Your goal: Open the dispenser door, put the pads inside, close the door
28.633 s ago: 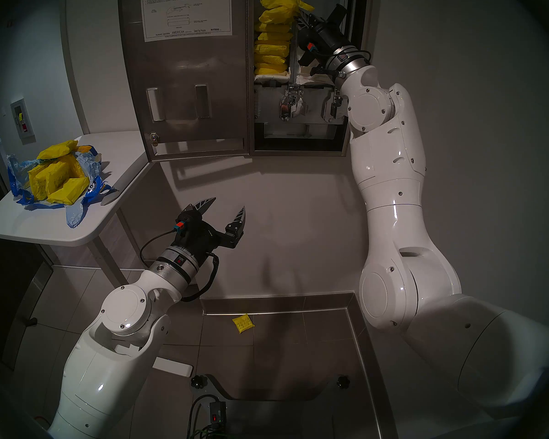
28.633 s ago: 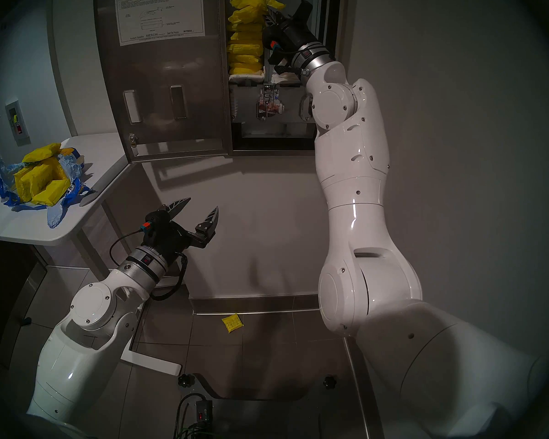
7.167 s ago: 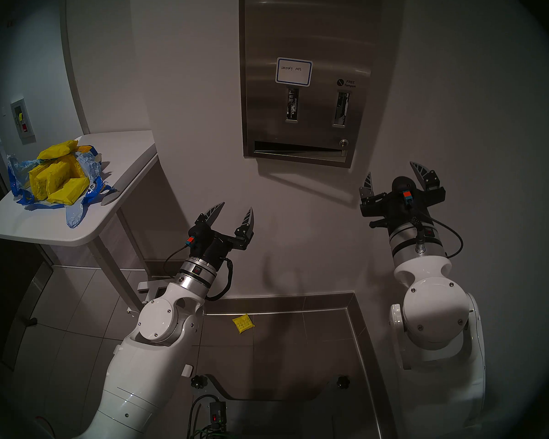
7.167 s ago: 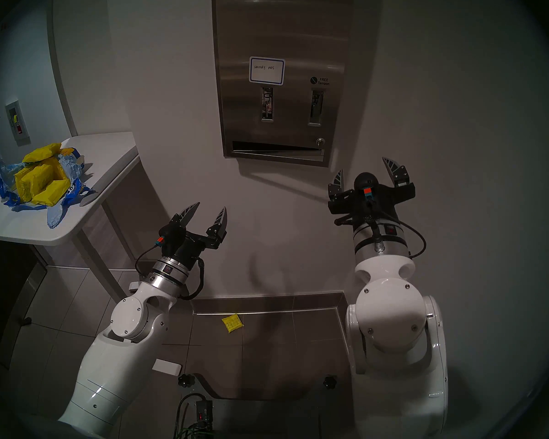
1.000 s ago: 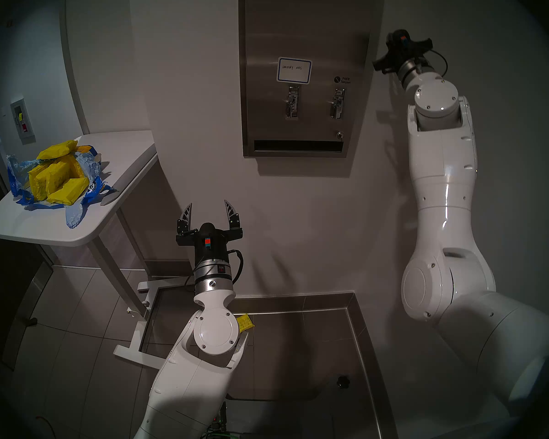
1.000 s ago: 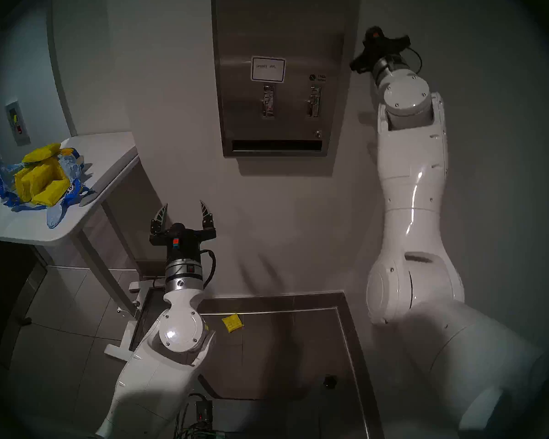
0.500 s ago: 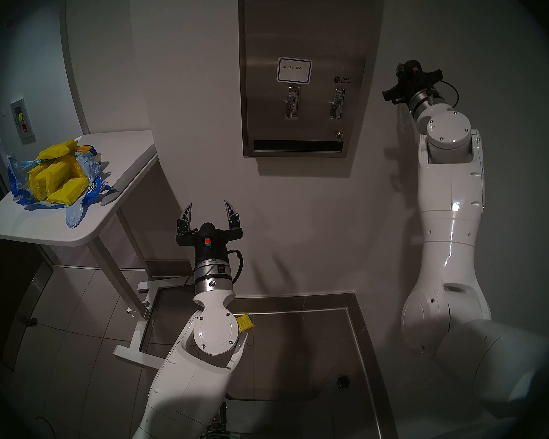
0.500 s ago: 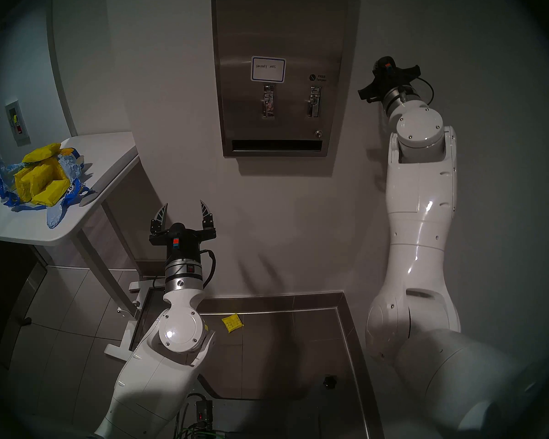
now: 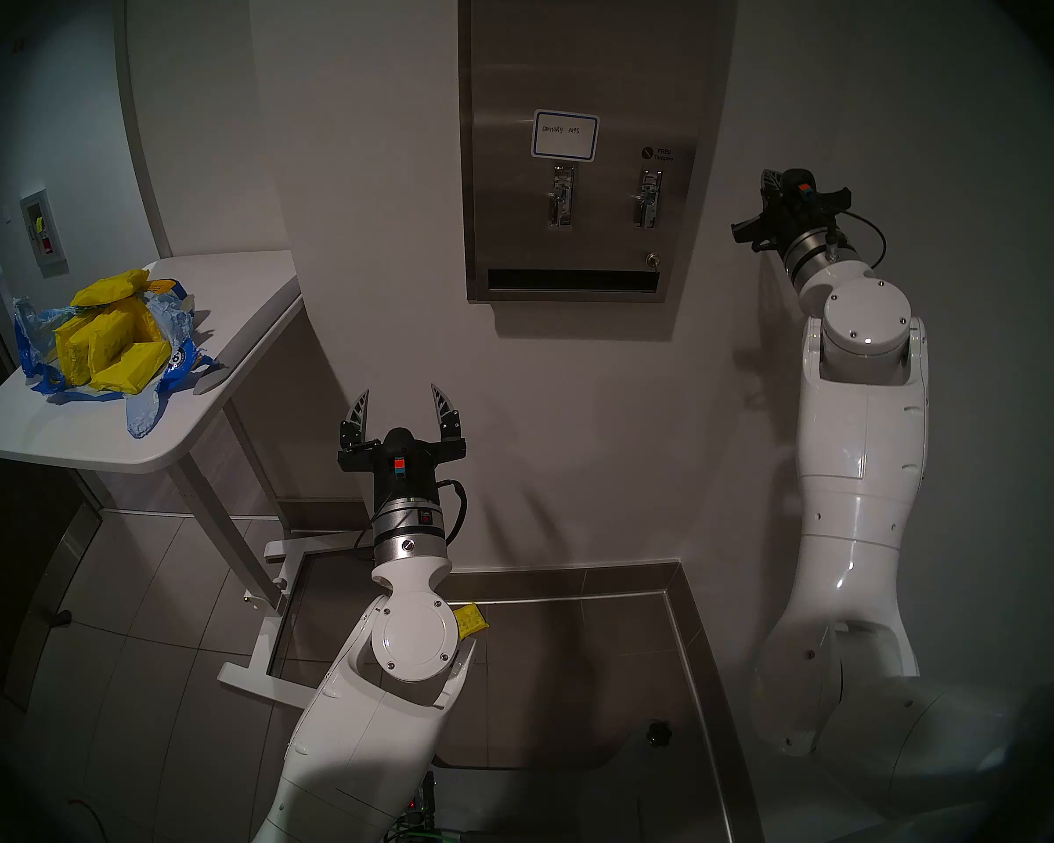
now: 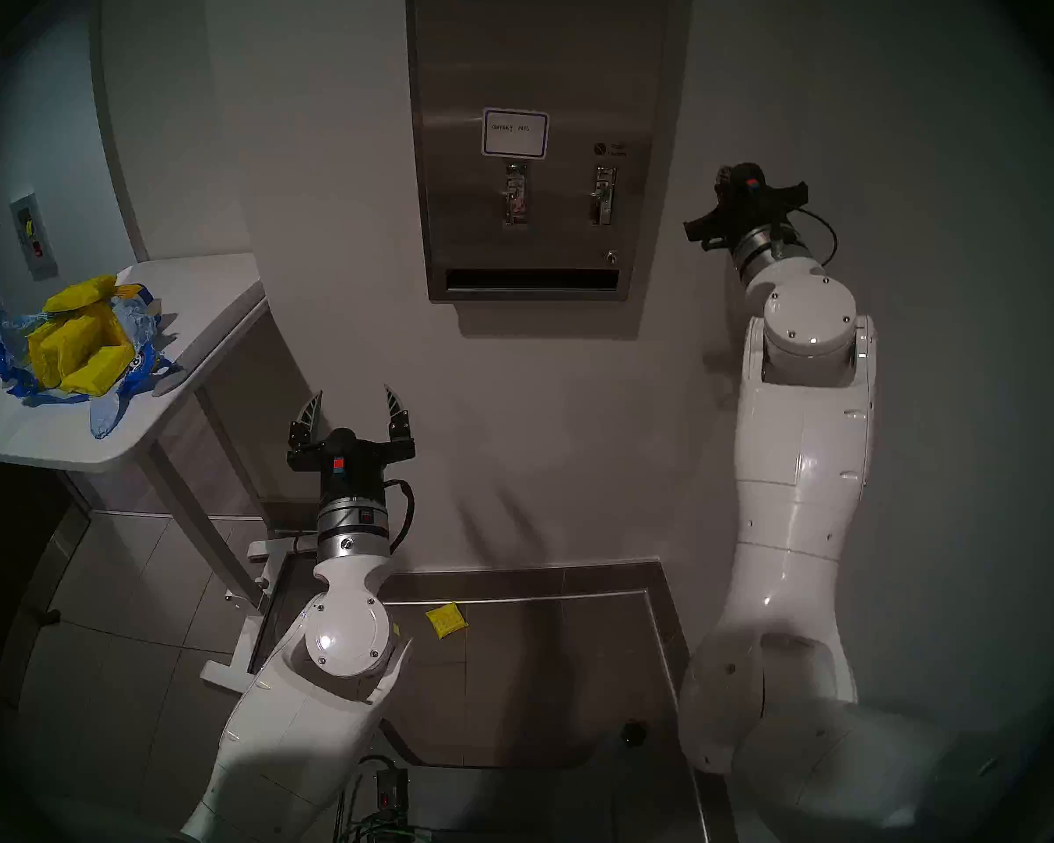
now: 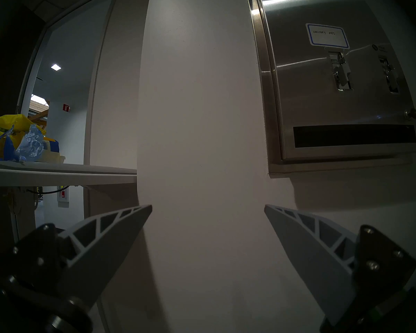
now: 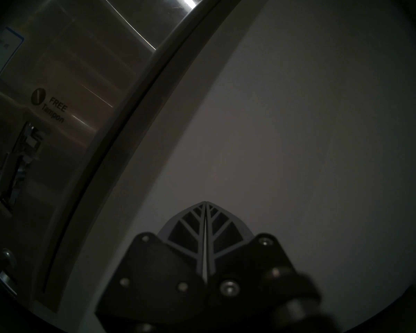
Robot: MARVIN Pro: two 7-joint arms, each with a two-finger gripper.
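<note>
The dispenser door [image 9: 585,63] is a brushed-steel panel, shut flush on the wall, with a blue-bordered label [image 9: 565,135], two chrome levers, a key lock and a bottom slot. It also shows in the other head view [image 10: 543,51], the left wrist view [image 11: 305,104] and the right wrist view [image 12: 70,61]. Several yellow pads [image 9: 111,343] lie in a torn blue bag on the white table [image 9: 226,312]; one yellow pad [image 9: 473,618] lies on the floor. My left gripper [image 9: 398,391] is open and empty, below and left of the dispenser [image 11: 208,206]. My right gripper [image 9: 769,177] is shut and empty, right of the door at lever height [image 12: 205,202].
The white table stands at the left on a leg and a floor base [image 9: 269,665]. A doorway [image 11: 58,85] opens behind it. A level tiled floor with steel-edged skirting lies below the dispenser. A black knob [image 9: 658,732] sits near my base.
My right arm has come down along the right side of the dispenser, its gripper still shut. The left arm has hardly shifted, but its gripper has turned. The door stays shut.
</note>
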